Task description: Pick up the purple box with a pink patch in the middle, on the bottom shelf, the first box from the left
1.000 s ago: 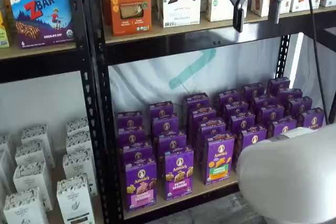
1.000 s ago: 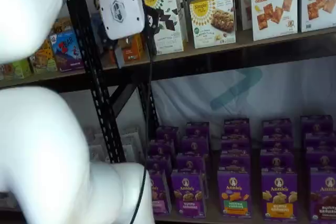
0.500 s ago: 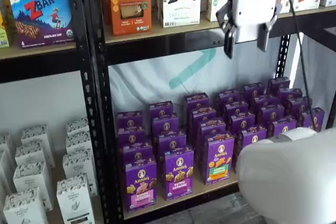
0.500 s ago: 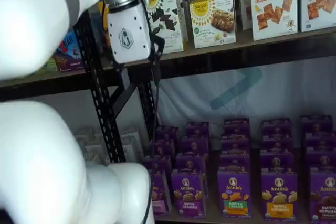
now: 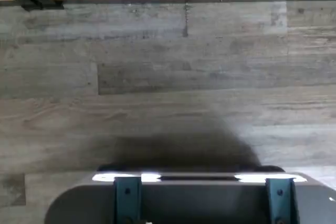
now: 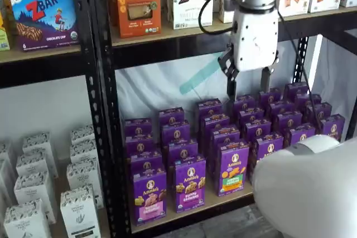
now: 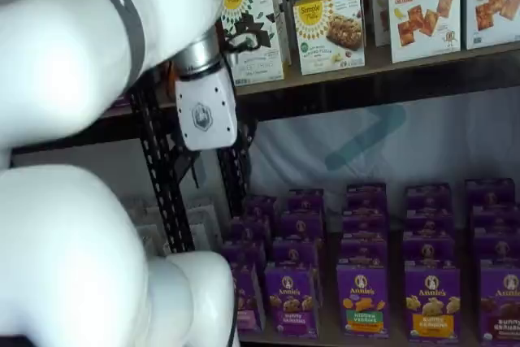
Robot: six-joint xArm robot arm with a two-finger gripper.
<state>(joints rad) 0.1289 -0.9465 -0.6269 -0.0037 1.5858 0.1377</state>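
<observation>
item: purple box | place: bottom shelf, left end, near row, upright facing out for sale | gripper: empty, fingers apart, high right of it

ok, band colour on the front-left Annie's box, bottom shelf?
Pink, across the lower front of the purple box; clearest in a shelf view.
</observation>
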